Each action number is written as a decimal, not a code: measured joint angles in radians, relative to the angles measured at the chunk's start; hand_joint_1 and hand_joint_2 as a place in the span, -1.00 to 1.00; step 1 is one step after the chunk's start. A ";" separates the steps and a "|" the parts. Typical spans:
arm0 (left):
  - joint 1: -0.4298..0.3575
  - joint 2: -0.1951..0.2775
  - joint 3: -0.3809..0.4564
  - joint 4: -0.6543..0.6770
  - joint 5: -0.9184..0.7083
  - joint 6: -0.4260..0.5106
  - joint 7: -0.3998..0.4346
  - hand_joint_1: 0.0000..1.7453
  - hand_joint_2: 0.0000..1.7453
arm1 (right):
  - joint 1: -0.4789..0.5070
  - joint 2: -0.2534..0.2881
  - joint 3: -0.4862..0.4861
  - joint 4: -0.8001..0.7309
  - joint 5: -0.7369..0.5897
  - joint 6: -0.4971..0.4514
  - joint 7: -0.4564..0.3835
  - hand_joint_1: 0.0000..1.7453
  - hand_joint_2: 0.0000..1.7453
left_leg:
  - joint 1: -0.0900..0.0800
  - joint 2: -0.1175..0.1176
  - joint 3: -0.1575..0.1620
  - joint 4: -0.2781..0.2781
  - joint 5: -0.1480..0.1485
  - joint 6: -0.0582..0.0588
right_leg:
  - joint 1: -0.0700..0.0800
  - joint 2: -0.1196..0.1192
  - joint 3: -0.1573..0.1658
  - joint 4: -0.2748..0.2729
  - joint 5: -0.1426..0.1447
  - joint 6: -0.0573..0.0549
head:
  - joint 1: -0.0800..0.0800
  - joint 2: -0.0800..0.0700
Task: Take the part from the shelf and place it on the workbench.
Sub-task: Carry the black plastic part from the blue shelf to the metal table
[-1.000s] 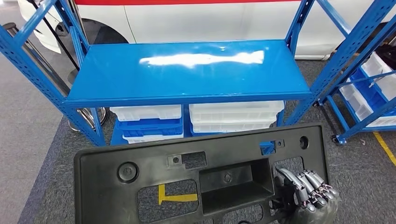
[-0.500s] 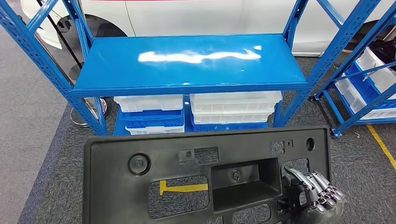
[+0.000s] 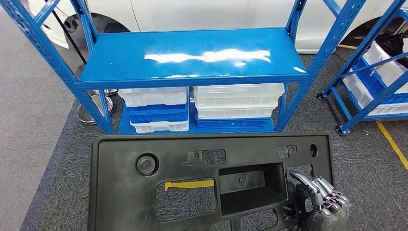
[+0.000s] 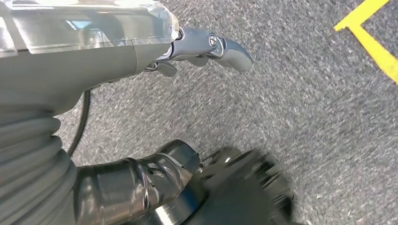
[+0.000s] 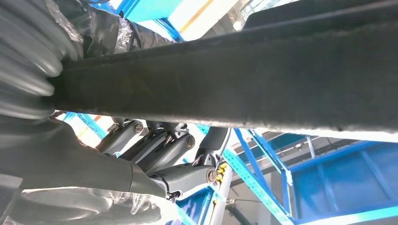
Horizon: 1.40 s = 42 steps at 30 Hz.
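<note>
The right hand (image 3: 320, 199) grips the black plastic part (image 3: 144, 192) at its near right corner, fingers curled through a cutout. The part is a wide, flat, matte panel with rectangular openings and a round boss; it is held tilted up above the grey carpet (image 3: 43, 154), apart from the blue metal shelf (image 3: 192, 55). The shelf top is glossy and bare; white and blue bins (image 3: 154, 109) are stacked under it. A second rack (image 3: 373, 72) stands on the right. The left hand (image 4: 206, 47) hangs over the carpet, fingers apart, holding nothing.
</note>
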State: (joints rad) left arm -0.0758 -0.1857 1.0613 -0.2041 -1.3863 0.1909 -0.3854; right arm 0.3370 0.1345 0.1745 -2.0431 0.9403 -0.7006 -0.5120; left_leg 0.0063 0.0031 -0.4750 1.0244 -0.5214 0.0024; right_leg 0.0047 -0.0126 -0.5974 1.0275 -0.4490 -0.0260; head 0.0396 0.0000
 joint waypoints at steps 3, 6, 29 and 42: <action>0.001 0.000 0.000 0.000 0.000 0.001 -0.001 -1.00 1.00 | 0.001 -0.003 0.001 0.000 -0.001 0.000 0.001 1.00 1.00 | 0.001 0.001 0.006 -0.041 -0.006 0.014 | 0.000 0.000 -0.008 0.006 0.010 0.019 | 0.000 0.000; 0.001 0.000 0.000 0.000 0.000 0.001 -0.001 -1.00 1.00 | 0.003 -0.009 0.001 0.001 -0.002 0.000 0.001 1.00 1.00 | 0.008 0.007 -0.007 -0.049 0.015 0.032 | -0.007 0.007 -0.045 0.092 -0.059 0.037 | 0.001 0.000; 0.004 0.000 0.016 0.000 0.004 -0.003 0.004 -1.00 1.00 | 0.008 -0.025 0.005 0.008 -0.055 0.000 -0.013 1.00 1.00 | 0.008 -0.040 -0.073 0.067 -0.003 0.008 | -0.006 0.079 0.019 0.007 -0.022 -0.005 | 0.000 0.000; 0.006 -0.003 0.018 0.000 0.005 -0.004 0.005 -1.00 1.00 | 0.026 -0.024 -0.004 0.004 -0.057 -0.001 -0.016 1.00 1.00 | 0.011 0.054 -0.037 -0.032 0.027 0.028 | -0.023 0.010 -0.085 0.211 -0.091 0.060 | 0.007 0.000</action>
State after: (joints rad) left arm -0.0693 -0.1889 1.0788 -0.2041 -1.3813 0.1873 -0.3807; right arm 0.3631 0.1103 0.1704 -2.0386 0.8834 -0.7012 -0.5284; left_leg 0.0172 0.0566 -0.5117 0.9923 -0.4945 0.0306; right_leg -0.0183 -0.0023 -0.6823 1.2386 -0.5396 0.0338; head 0.0463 0.0000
